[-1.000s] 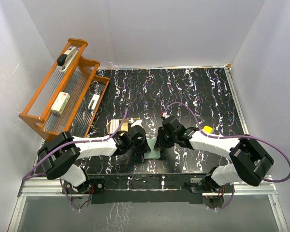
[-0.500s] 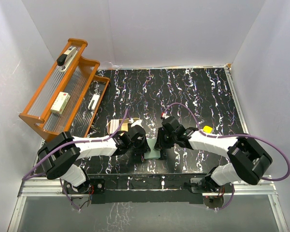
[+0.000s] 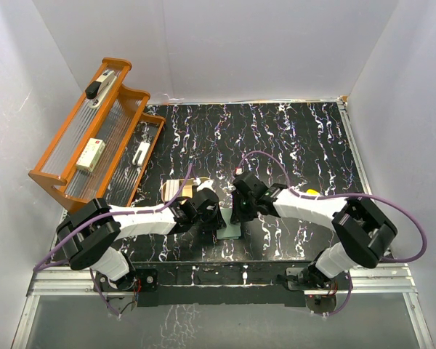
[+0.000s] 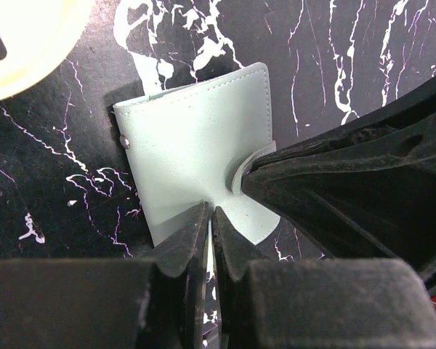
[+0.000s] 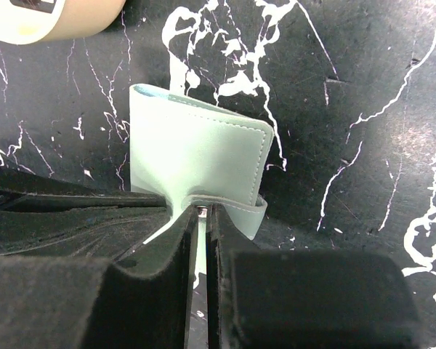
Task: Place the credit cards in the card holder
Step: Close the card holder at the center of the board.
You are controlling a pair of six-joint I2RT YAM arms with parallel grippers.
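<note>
"Two grippers, one wallet: you had both on the pale-green, stitched, folded card holder (image 4: 196,138). It lay shut on the black, white-veined table (image 3: 291,138), close to the near edge and about midway along it."

"How did my holds look?"

"Your left gripper (image 4: 211,218) was pinched almost flat on the holder's edge nearest it, with only a sliver showing between the fingers. Your right gripper (image 5: 203,212) was drawn in just as narrow on the snap tab (image 5: 236,207), the metal stud right at its fingertips. Neither held a card."

"So which step was I on?"

"Closing, I'd judge. The tab lay across the cover but was still bent up at your right gripper's fingertips, not yet fastened. What I took for the credit cards (image 3: 179,187) sat in the tan oval dish (image 5: 80,25), just beyond the holder toward the table's left edge. I saw none in the holder."

"And the next move?"

"It called for pressing the tab onto its stud with the right while the left steadied the body. You wanted to press straight down, not along the strap, or the whole holder would likely have slid with it. After that both grippers needed to let go and draw back, leaving the holder shut."
</note>
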